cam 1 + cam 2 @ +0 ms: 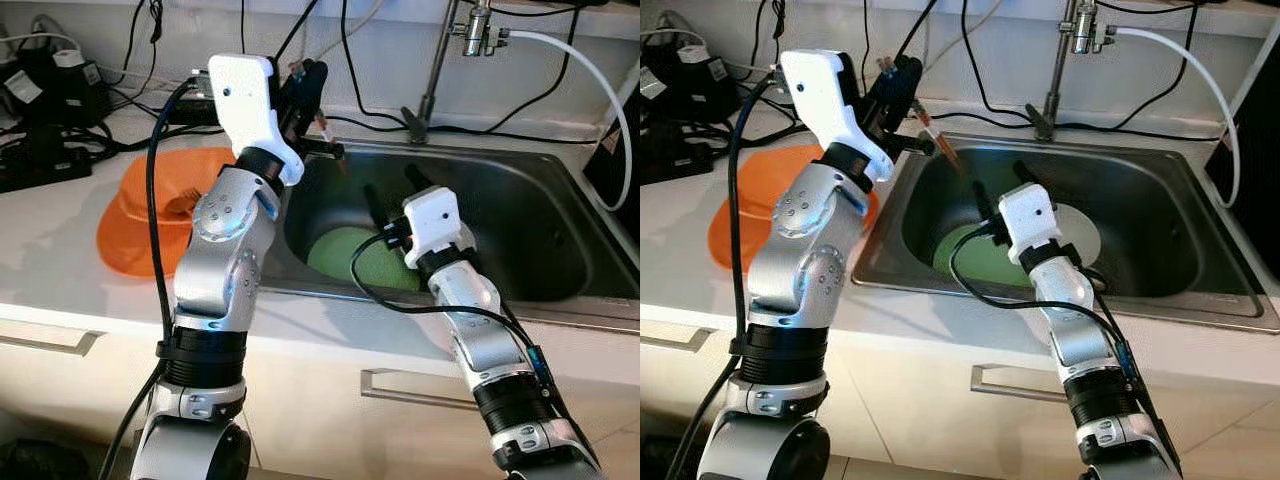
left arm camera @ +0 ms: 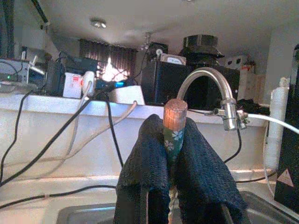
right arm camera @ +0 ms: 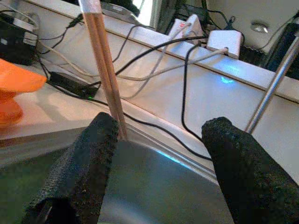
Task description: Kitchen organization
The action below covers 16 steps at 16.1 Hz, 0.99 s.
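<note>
Chopsticks (image 1: 940, 140): one pair, clamped in the left gripper (image 2: 172, 154) above the sink's (image 1: 1170, 215) back-left corner, tips angled down into the basin. Right gripper (image 3: 159, 163) is above the sink, fingers spread, grasping nothing. One green plate (image 1: 345, 250) and one white plate (image 1: 1080, 230) lie in the basin, both partly hidden by the right arm. One orange plate (image 1: 135, 215) sits on the counter, part-covered by the left arm. One faucet (image 1: 440, 70) behind, top cut off.

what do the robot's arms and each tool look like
Both arms are silver jointed segments with black ribbed collars, capped by a white wrist housing and trailed by black cables. The left tool and right tool each have two long black textured fingers.
</note>
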Available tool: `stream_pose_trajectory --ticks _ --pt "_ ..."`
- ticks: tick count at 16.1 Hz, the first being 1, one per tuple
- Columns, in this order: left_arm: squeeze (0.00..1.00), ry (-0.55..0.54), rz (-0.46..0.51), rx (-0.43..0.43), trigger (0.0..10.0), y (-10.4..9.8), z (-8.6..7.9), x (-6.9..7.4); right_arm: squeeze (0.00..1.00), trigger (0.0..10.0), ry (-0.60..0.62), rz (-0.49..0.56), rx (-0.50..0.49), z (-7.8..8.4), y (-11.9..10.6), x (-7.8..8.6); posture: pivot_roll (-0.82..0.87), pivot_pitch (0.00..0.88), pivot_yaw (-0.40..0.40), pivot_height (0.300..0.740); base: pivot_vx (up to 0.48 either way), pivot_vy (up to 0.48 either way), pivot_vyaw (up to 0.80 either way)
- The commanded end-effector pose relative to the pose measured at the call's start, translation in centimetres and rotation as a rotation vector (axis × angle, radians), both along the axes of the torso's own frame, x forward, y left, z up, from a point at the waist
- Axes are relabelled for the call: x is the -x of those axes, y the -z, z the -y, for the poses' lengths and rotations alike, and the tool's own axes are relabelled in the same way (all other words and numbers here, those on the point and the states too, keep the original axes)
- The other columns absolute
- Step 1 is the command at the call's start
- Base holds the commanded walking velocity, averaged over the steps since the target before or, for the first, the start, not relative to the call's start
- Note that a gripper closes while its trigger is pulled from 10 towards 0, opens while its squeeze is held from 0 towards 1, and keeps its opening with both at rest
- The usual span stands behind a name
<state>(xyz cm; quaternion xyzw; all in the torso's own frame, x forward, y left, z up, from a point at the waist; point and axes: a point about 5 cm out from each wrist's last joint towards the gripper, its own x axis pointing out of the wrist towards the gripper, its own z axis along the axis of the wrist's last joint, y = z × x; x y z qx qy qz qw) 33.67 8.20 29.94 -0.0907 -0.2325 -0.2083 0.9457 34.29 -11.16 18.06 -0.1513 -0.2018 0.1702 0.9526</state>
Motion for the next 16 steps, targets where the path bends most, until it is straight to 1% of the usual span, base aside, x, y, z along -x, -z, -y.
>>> stream_pose_trajectory --ticks 1,3,5,7,8,9,12,14,16 --pt "0.00 0.002 0.011 0.007 10.0 -0.5 -0.2 0.1 1.00 10.0 -0.023 0.004 0.010 -0.4 -0.1 0.0 0.11 0.025 0.010 0.740 0.000 0.000 0.00" --pt "0.00 0.024 -0.013 0.027 10.0 -0.3 -0.2 0.1 1.00 10.0 -0.039 0.009 0.005 -0.8 -0.2 0.1 0.11 0.026 0.013 0.740 0.000 0.000 0.00" --pt "0.00 0.066 -0.032 0.063 10.0 -0.2 0.0 0.2 1.00 10.0 -0.059 0.002 0.004 -1.4 -0.1 0.2 0.10 0.026 0.012 0.740 0.000 0.000 0.00" --pt "0.00 0.085 -0.045 0.090 10.0 -0.1 0.1 0.2 1.00 10.0 -0.063 0.004 0.006 -1.6 -0.1 0.3 0.10 0.026 0.012 0.740 0.000 0.000 0.00" --pt "0.00 0.112 -0.060 0.117 10.0 0.0 0.2 0.2 1.00 10.0 -0.065 0.004 0.012 -1.8 0.0 0.3 0.10 0.026 0.012 0.740 0.000 0.000 0.00" --pt "0.00 0.128 -0.068 0.131 10.0 0.0 0.2 0.2 0.00 10.0 -0.068 0.000 0.027 -2.0 0.1 0.3 0.10 0.024 0.017 0.740 0.000 0.000 0.00" --pt "0.00 0.148 -0.080 0.119 10.0 0.1 0.3 0.4 0.00 10.0 -0.078 -0.006 0.038 -2.3 0.3 0.4 0.11 0.021 0.017 0.740 0.000 0.000 0.00" --pt "0.00 0.177 -0.094 0.104 10.0 0.2 0.8 0.5 0.00 10.0 -0.079 -0.003 0.037 -2.4 0.2 0.3 0.10 0.017 0.018 0.740 0.000 0.000 0.00" --pt "0.00 0.217 -0.116 0.053 10.0 0.6 1.4 0.8 0.00 10.0 -0.060 -0.002 0.032 -2.4 0.2 0.2 0.11 0.010 0.018 0.740 0.000 0.000 0.00"
